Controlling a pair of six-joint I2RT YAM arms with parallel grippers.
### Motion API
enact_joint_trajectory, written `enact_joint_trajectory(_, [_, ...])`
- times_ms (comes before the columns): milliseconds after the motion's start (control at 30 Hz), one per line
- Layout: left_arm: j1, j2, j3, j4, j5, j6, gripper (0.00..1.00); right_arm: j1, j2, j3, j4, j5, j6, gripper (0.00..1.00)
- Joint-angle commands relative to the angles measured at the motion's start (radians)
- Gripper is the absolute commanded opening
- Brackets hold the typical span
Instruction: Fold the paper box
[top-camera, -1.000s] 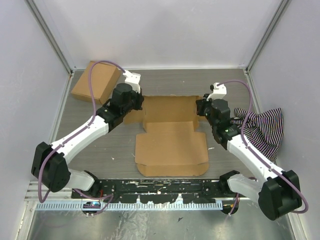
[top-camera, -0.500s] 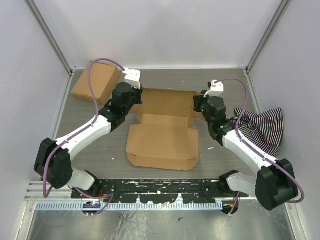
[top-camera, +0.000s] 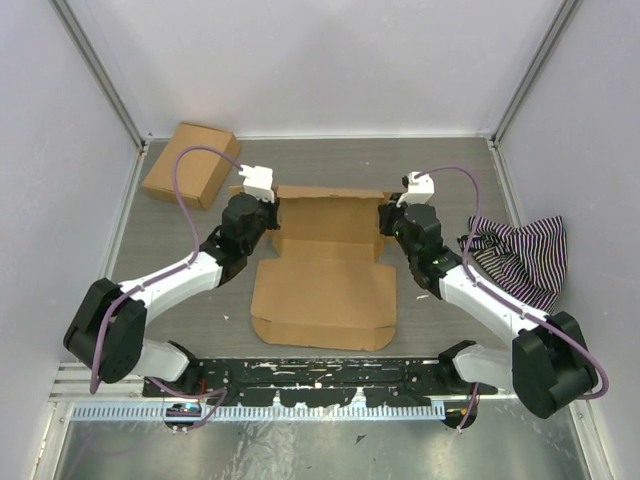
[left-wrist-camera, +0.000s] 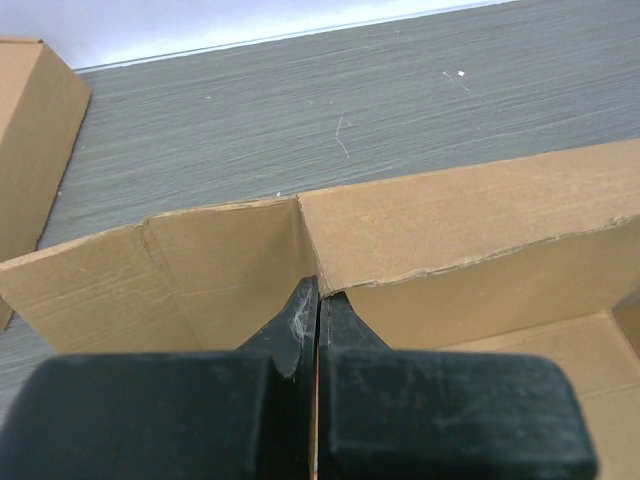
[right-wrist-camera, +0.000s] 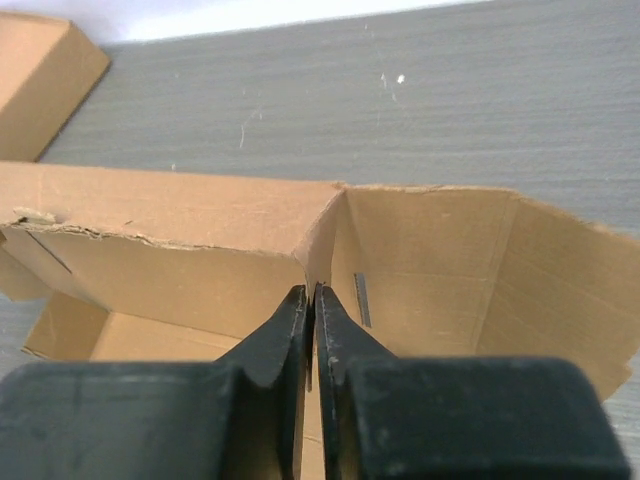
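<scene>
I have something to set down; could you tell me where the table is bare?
Bare: the far strip of table between the small box and right wall, behind the paper box; also left of the left arm. Crowded: the middle, where left hand and right hand pinch that box, and by the striped cloth.

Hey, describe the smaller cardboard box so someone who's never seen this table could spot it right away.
Start at the grey table and go to its far left corner. The small box sits there alone, closed and squarish, with no loose flaps, unlike the paper box spread open at the centre.
</scene>
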Motion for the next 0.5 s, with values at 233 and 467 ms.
enact_joint_trajectory(233, [-0.005,-0.063,-0.075,0.062,-0.072,-0.009,0.0,0.02,-0.179,0.054,-0.294,0.053,-0.022,0.46])
enact_joint_trajectory(467, [-0.005,-0.1,-0.112,0.107,-0.095,-0.005,0.0,0.011,-0.377,0.073,-0.357,0.336,-0.024,0.6])
